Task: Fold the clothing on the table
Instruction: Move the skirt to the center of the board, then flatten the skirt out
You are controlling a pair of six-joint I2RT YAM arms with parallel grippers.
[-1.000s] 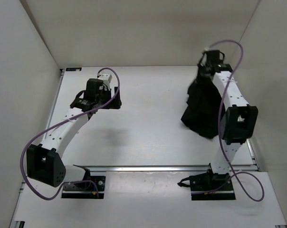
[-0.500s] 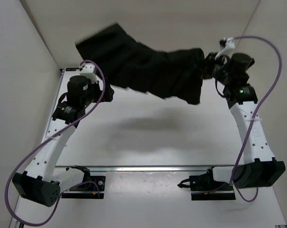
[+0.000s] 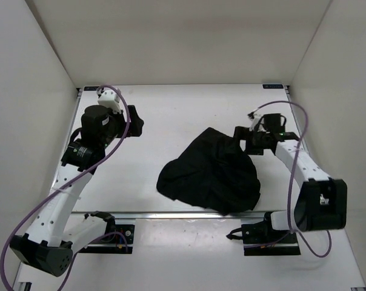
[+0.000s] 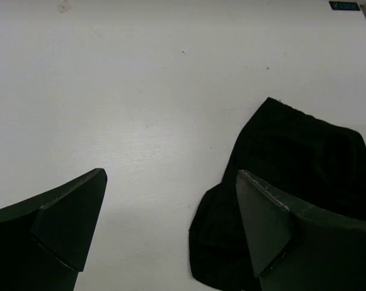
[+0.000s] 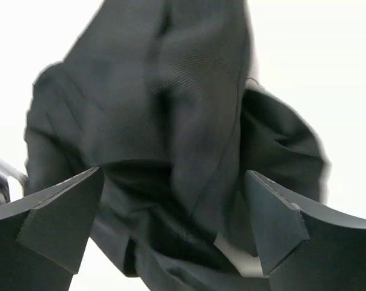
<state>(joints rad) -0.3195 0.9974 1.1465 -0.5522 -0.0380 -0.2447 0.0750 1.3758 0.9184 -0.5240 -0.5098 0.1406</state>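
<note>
Black fabric lies nearest the arms' bases. The clothing (image 3: 210, 173), a pleated skirt, sits in a rumpled heap on the table (image 3: 171, 121), right of centre. Its near edge is just beside the metal rail (image 3: 171, 214) that crosses the near side. The heap is bunched rather than spread flat, and it narrows to a peak on its far right side.

At that peak is the right gripper (image 3: 241, 139), pointing leftward at the cloth. Seen from its own wrist camera, its jaws are spread wide. Slightly blurred folds of the skirt fill the space between and beyond the two fingers, and neither finger pinches them. Whether a fingertip brushes the cloth cannot be told.

Farther off, on the left side of the table, the left gripper (image 3: 134, 120) hangs well apart from the heap. In its wrist view its jaws are released wide, with white tabletop and part of the skirt between them. The skirt shows at the lower right, partly hidden behind one finger. A purple cable (image 3: 43, 182) loops along the left arm.
</note>
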